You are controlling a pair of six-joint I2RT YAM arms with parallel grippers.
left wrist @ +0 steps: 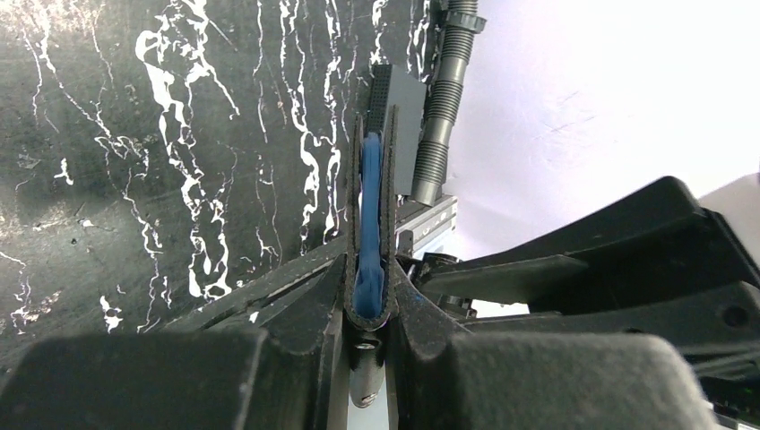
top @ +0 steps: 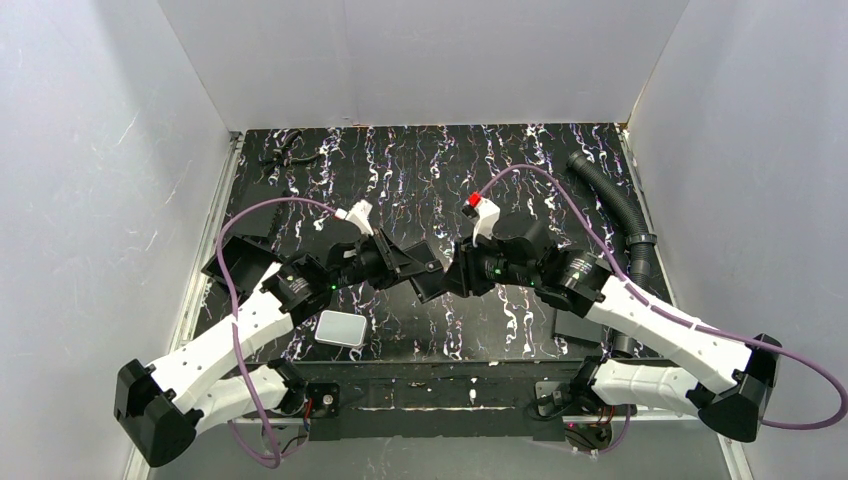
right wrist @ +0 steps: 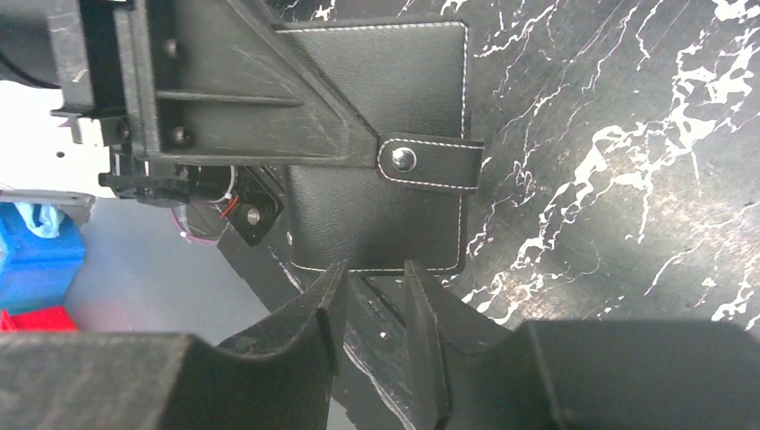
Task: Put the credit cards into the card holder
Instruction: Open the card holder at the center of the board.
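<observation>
The left claw (left wrist: 369,269) pinches the light-looking, bendy card holder (right wrist: 385,215); the right claw (right wrist: 372,287), spread at its 3 o'clock, should probably grab the snap tab (right wrist: 430,162).

Grained black leather look on the card holder (right wrist: 385,219), soft sheen, white stitching round the edges, shiny metal snap (right wrist: 403,159) on the tab. Glossy blue plastic pockets (left wrist: 369,179) inside. Smooth black table (right wrist: 609,179) with white marble veining, slightly glossy. Matt black hard plastic on the right gripper (right wrist: 373,273), kinda scuffed. Ribbed grey plastic hose (left wrist: 439,116). Plain matt white walls (top: 450,60).
</observation>
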